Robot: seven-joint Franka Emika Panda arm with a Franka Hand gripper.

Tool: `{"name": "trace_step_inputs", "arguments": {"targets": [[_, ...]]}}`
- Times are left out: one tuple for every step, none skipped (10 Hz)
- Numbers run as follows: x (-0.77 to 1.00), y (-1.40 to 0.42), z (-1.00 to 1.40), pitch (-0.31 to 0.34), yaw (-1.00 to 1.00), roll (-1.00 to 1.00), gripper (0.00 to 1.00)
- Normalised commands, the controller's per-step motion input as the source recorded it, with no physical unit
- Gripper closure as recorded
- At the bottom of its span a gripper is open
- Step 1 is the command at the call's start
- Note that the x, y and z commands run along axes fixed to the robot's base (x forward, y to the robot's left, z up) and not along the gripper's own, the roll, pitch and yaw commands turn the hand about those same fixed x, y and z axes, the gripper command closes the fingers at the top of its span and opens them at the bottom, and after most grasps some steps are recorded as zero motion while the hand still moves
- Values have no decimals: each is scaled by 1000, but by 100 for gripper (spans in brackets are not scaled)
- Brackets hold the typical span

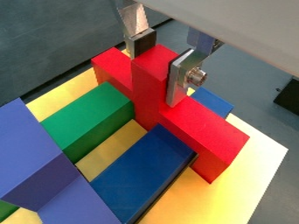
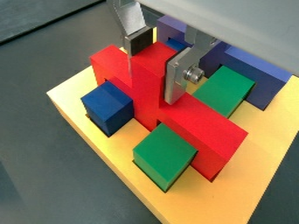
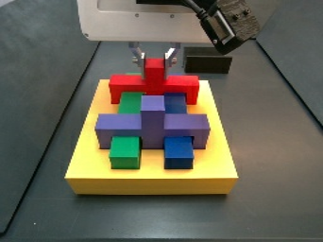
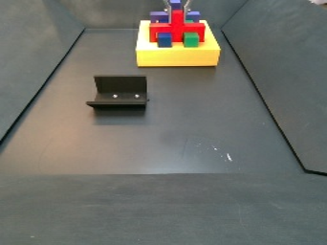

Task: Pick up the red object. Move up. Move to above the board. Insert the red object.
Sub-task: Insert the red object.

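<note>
The red object (image 1: 201,131) sits low on the yellow board (image 1: 264,166), its wide bar down among the other blocks and its post upright. It shows in the other wrist view (image 2: 201,131) and in both side views (image 3: 127,87) (image 4: 163,36). My gripper (image 1: 160,74) is over the board (image 3: 151,176), with one finger on each side of the red post, shut on it. The gripper also shows in a wrist view (image 2: 158,70) and in both side views (image 3: 154,59) (image 4: 177,8). The board lies at one end of the floor (image 4: 179,55).
A purple cross-shaped block (image 3: 151,121), green blocks (image 3: 124,151) and blue blocks (image 3: 179,151) stand on the board close to the red object. The dark fixture (image 4: 118,93) stands on the grey floor away from the board. Low walls edge the floor.
</note>
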Motion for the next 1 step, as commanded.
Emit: {"name": "trace_step_inputs", "arguments": {"targets": [[0, 0, 0, 0, 0, 0, 100]]}}
